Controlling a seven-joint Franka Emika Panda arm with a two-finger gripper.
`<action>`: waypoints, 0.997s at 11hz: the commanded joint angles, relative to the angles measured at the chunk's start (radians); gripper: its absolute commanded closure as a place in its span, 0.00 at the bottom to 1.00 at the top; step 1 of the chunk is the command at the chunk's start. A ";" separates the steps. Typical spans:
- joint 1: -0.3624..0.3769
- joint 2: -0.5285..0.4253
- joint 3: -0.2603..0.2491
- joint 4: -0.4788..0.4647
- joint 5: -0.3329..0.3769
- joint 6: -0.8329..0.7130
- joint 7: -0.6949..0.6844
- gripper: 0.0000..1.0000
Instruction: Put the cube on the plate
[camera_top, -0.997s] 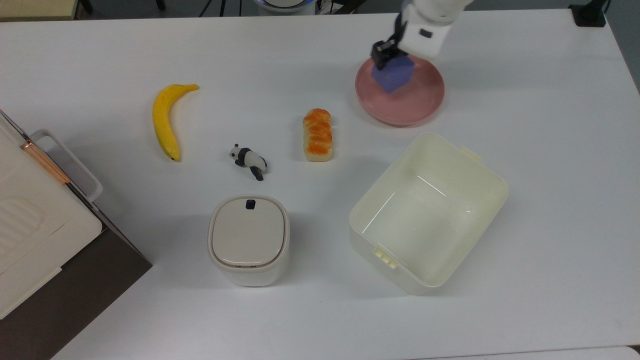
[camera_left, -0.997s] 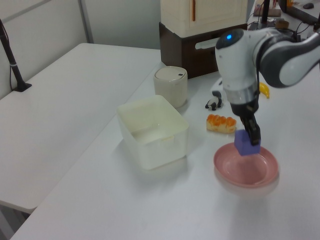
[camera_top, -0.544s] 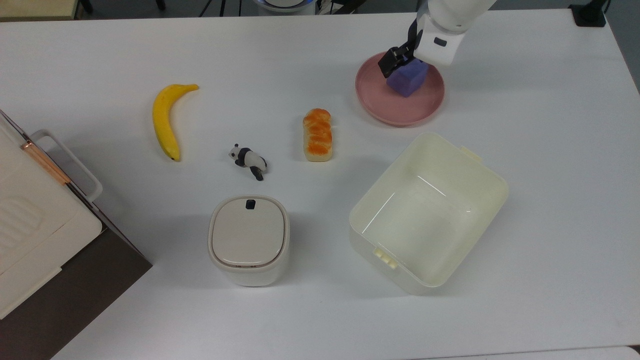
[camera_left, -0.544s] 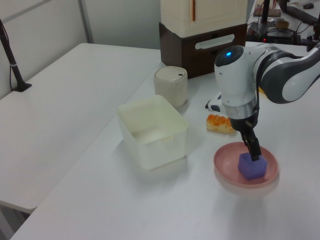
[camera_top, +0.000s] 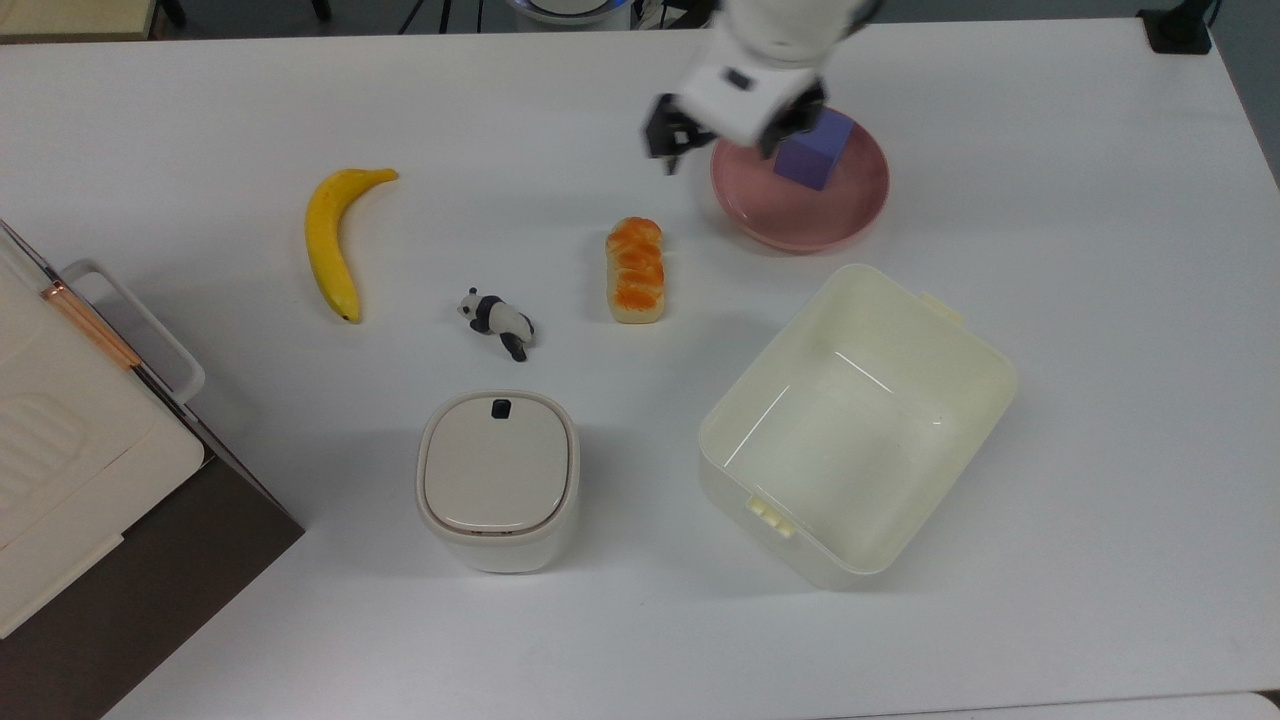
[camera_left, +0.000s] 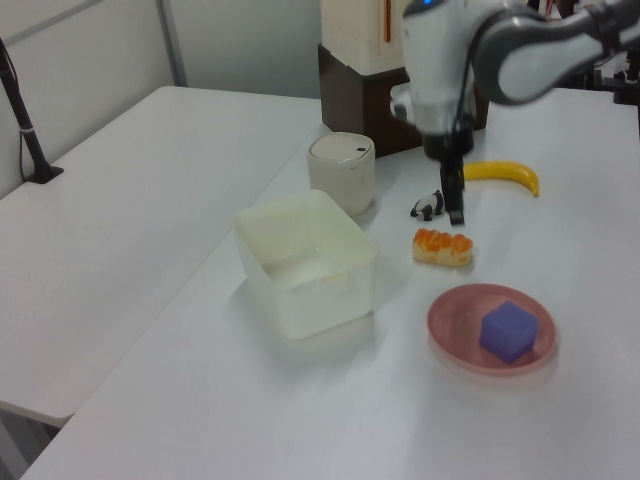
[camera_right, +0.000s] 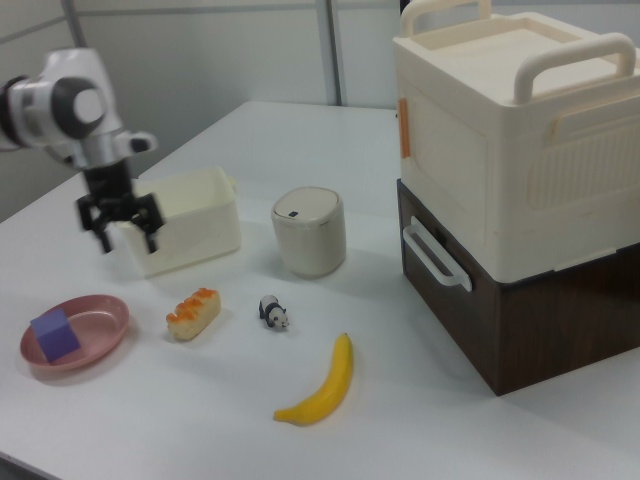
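White and black, the Panda arm's claw (camera_top: 722, 130) hangs well above the counter (camera_top: 1080, 330) with its two fingers spread wide and nothing between them; in the right view it is raised in front of the cream tub (camera_right: 185, 232), empty. In the top view the claw sits just off the plate's left rim, so the cube (camera_top: 813, 149) lies to the top view's right of it, well apart from the fingers. Purple-blue and plain-faced, the cube rests inside the pink plate (camera_top: 800, 222), on the part of the plate farther from the tub, flat on one face with a corner turned toward the toy bread loaf (camera_top: 635, 270); being equal on all sides, it has no long axis to speak of. Judged from how things lie, the cube is already on the plate and the task looks done, leaving the claw only to pull clear. Beyond the loaf in the top view lie a small panda figure (camera_top: 497, 320) and a banana (camera_top: 333, 238), with a lidded white canister (camera_top: 497, 478) nearer the bottom edge.
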 joint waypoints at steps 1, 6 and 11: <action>-0.087 -0.057 -0.073 0.075 -0.004 -0.025 0.019 0.00; -0.130 -0.192 -0.224 0.088 0.074 -0.035 0.032 0.00; -0.129 -0.205 -0.239 0.086 0.085 -0.099 0.019 0.00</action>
